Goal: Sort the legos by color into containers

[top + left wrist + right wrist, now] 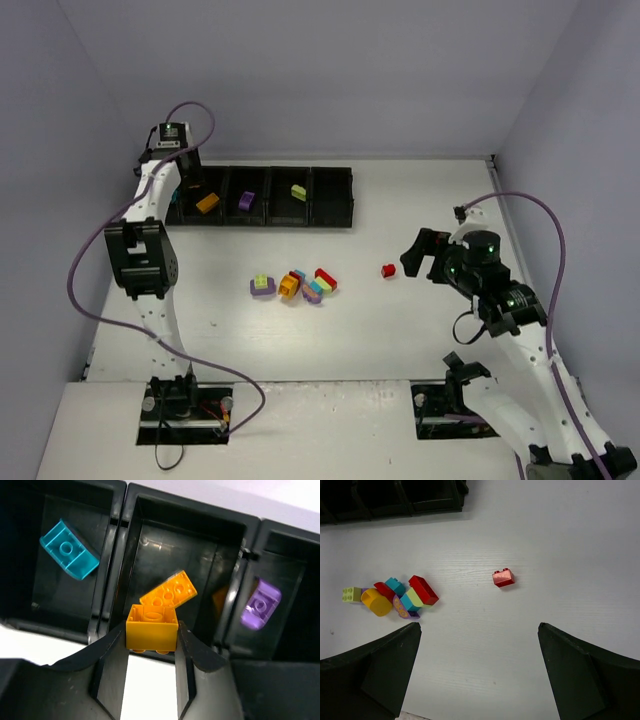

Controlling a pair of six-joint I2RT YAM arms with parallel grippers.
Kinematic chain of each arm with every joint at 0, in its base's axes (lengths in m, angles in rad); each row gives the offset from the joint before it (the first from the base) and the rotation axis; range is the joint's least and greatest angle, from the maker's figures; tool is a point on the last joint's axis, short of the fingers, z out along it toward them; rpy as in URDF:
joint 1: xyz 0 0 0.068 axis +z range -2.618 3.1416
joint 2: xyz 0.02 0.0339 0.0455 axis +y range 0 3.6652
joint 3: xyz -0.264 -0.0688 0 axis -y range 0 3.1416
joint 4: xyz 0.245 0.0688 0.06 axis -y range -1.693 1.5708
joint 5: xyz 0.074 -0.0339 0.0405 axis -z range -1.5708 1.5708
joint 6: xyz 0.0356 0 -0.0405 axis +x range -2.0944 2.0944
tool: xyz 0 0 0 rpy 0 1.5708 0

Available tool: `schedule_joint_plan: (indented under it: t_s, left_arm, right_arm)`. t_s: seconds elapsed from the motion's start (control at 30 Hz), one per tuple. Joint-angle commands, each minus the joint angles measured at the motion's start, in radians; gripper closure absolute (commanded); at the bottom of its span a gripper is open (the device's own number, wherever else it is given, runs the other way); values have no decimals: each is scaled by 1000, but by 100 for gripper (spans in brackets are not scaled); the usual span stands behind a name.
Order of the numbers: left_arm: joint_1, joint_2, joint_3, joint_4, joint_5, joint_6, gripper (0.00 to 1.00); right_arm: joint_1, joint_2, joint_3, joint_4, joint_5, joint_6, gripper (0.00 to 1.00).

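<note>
One orange lego (152, 628) pinched between the narrowly parted left fingers (112, 672), over the orange container, right fingers (375, 675) wide apart, empty, red lego (503, 577) on the counter (570, 555) before the containers.

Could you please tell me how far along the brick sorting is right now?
Done: a teal brick, an orange brick, a purple brick and a lime brick each lie in separate bins. In hand: the left gripper holds a second orange brick over the orange bin. Left: the mixed pile and a lone red brick on the table, with the open right gripper near it.
</note>
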Motion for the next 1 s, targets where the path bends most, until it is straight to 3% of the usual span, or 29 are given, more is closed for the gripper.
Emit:
schedule_joint_plan:
  t_s: [0.0, 0.33, 0.53, 0.73, 0.97]
  left_arm:
    - [2, 34, 117, -40, -16, -13, 72]
    - [12, 77, 123, -41, 10, -33, 41]
    - [8, -56, 45, -24, 51, -60, 38]
    - [-25, -309, -108, -78, 68, -125, 36]
    - [-163, -602, -451, -129, 47, -151, 35]
  right_arm:
    - [7, 40, -8, 80, -13, -5, 0]
    - [6, 181, -54, 105, 37, 61, 0]
    - [7, 322, -45, 151, 56, 75, 1]
    - [16, 507, -19, 206, 93, 84, 2]
    - [61, 658, 23, 255, 107, 93, 5]
